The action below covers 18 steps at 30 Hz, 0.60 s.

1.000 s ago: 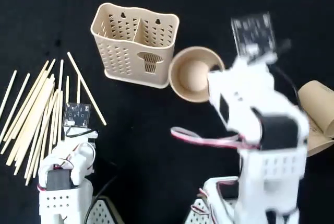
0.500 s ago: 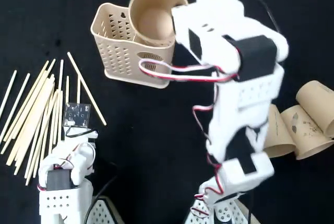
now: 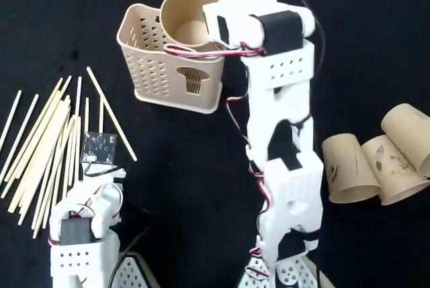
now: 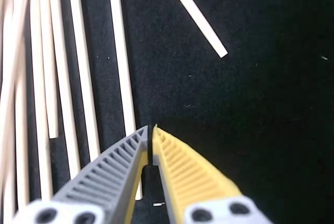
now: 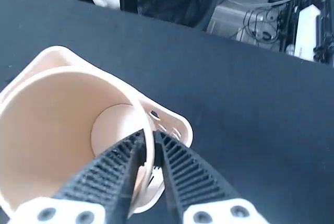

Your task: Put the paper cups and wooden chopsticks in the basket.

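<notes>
The right gripper (image 5: pixel 150 139) pinches the rim of a paper cup (image 3: pixel 190 14) and holds it over the basket (image 3: pixel 156 73), probably so it can drop inside. The left gripper (image 4: pixel 151 129), fingers together and empty, rests by the chopsticks (image 3: pixel 41 141).

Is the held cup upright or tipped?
Upright, mouth up: the cup shows its empty inside from above, the right gripper pinching its rim over the basket.

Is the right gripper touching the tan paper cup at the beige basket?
Touching. The right wrist view shows the right gripper shut on the rim of the tan paper cup, one finger inside the wall and one outside.
</notes>
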Each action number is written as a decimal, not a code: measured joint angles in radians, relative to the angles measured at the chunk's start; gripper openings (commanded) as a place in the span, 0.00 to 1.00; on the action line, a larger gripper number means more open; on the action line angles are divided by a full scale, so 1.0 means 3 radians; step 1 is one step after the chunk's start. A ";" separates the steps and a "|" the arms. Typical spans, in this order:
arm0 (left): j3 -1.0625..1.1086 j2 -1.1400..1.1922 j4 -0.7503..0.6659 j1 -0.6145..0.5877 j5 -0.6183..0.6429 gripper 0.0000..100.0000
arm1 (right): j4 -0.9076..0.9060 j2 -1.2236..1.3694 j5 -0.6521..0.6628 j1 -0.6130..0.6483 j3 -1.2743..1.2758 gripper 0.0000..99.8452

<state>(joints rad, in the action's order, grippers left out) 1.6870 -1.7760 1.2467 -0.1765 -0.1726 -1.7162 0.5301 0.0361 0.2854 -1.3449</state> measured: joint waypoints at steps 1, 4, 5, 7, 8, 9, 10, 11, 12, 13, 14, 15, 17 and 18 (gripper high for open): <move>0.0000 0.0000 0.0000 0.0000 0.0000 0.03 | 0.0000 0.0020 0.0000 0.0000 0.0000 0.01; 0.0000 0.0000 0.0000 0.0000 0.0000 0.03 | -0.0005 0.0036 -0.0061 0.0000 -0.0005 0.03; 0.0000 0.0000 0.0000 0.0000 0.0000 0.03 | -0.0010 0.0046 -0.0092 -0.0010 -0.0005 0.06; 0.0000 0.0000 0.0000 0.0000 0.0000 0.03 | -0.0026 0.0082 -0.0113 -0.0046 -0.0005 0.16; 0.0000 0.0000 0.0000 0.0000 0.0000 0.03 | -0.0031 0.0097 -0.0113 -0.0066 -0.0005 0.22; 0.0000 0.0000 0.0000 0.0000 0.0000 0.03 | -0.0031 0.0097 -0.0123 -0.0072 -0.0005 0.27; 0.0000 0.0000 0.0000 0.0000 0.0000 0.03 | -0.0031 0.0097 -0.0123 -0.0077 -0.0005 0.32; 0.0000 0.0000 0.0000 0.0000 0.0000 0.03 | -0.0031 0.0097 -0.0113 -0.0072 -0.0005 0.36; 0.0000 0.0000 0.0000 0.0000 0.0000 0.03 | -0.0031 0.0097 -0.0082 -0.0072 -0.0005 0.38; 0.0000 0.0000 0.0000 0.0000 0.0000 0.03 | -0.0031 0.0097 -0.0046 -0.0072 -0.0005 0.38; 0.0000 0.0000 0.0000 0.0000 0.0000 0.03 | -0.0031 0.0097 -0.0015 -0.0072 -0.0005 0.38; 0.0000 0.0000 0.0000 0.0000 0.0000 0.03 | -0.0031 0.0097 0.0000 -0.0072 -0.0005 0.38; 0.0000 0.0000 0.0000 0.0000 0.0000 0.03 | -0.0031 0.0097 0.0010 -0.0072 -0.0010 0.38; 0.0000 0.0000 0.0000 0.0000 0.0000 0.03 | -0.0031 0.0102 0.0020 -0.0072 -0.0026 0.38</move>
<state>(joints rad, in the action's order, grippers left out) 1.6870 -1.7760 1.2467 -0.1765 -0.1726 -1.7254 0.5608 0.0422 0.2639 -1.3525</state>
